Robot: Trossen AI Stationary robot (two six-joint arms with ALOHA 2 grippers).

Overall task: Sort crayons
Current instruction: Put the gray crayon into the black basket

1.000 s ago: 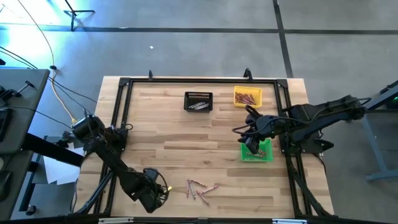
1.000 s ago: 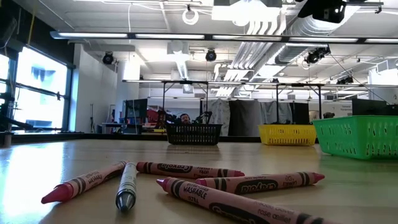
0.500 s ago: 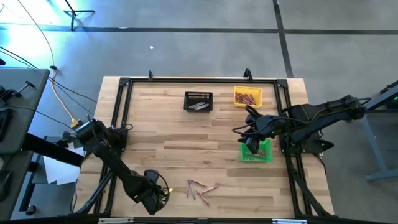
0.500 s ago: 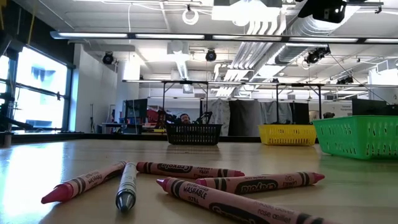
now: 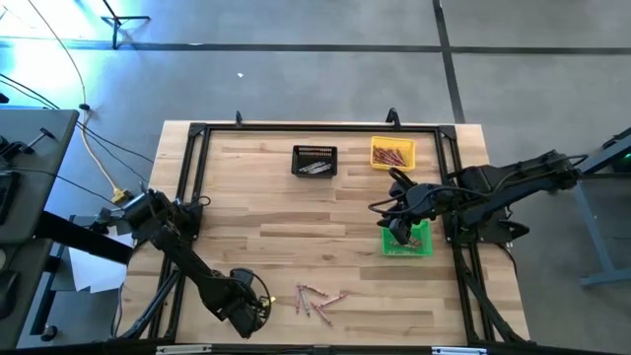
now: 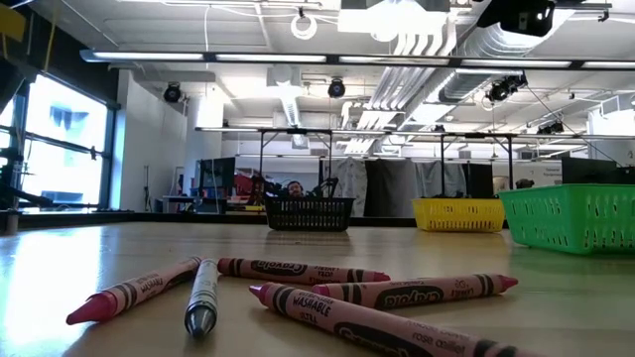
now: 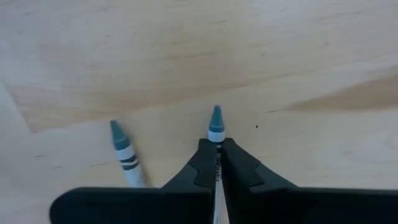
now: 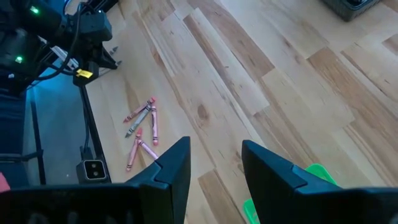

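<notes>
Two arms on show. Left gripper [image 7: 217, 163], low at the bench's [image 5: 296, 227] near edge, is clamped on a grey crayon [image 7: 215, 122]; a second grey crayon [image 7: 123, 152] lies just beside. Loose crayons [image 5: 315, 298] sit nearby. Right gripper [image 8: 214, 163] hangs over the green bin [image 5: 408, 242], fingers apart.

crayon wrapper [image 6: 327, 313]: "WASHABLE" | crayon beside it [image 6: 417, 292]: "Crayola", upside down
</notes>
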